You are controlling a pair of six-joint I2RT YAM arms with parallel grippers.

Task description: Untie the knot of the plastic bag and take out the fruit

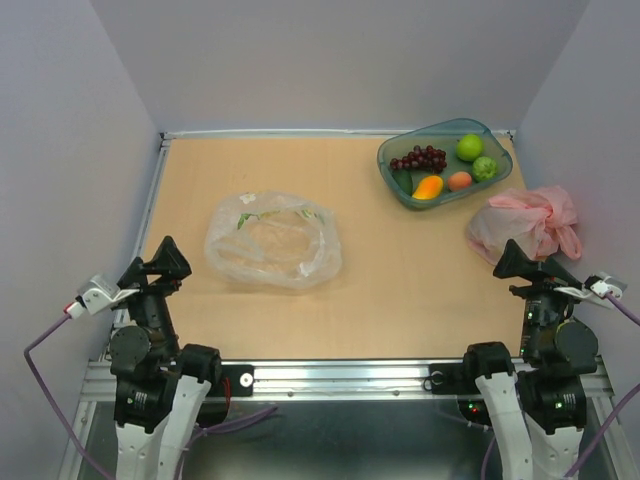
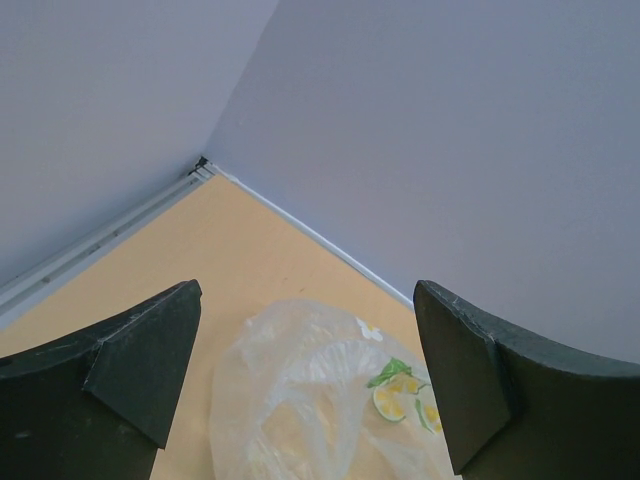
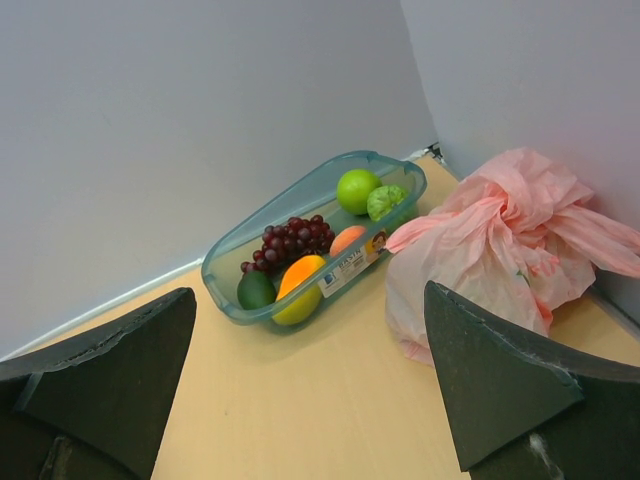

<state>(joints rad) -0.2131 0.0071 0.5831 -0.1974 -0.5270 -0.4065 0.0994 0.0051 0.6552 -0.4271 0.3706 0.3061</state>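
The transparent plastic bag (image 1: pixel 273 240) lies flat and open on the table, left of centre, with nothing visible inside; it also shows in the left wrist view (image 2: pixel 320 400). The fruit lies in the teal tray (image 1: pixel 400 155): a grape bunch (image 1: pixel 420 158), two green round ones (image 1: pixel 469 147), a mango-like one (image 1: pixel 428 187) and a small orange one (image 1: pixel 459 181). The tray also shows in the right wrist view (image 3: pixel 225 265), with a dark green fruit (image 3: pixel 256 290) in it. My left gripper (image 1: pixel 165 262) is open and empty, near the bag's left side. My right gripper (image 1: pixel 515 262) is open and empty.
A knotted pink plastic bag (image 1: pixel 530 222) lies at the right wall, just beyond my right gripper; it also shows in the right wrist view (image 3: pixel 490 250). Walls close the table at the back and both sides.
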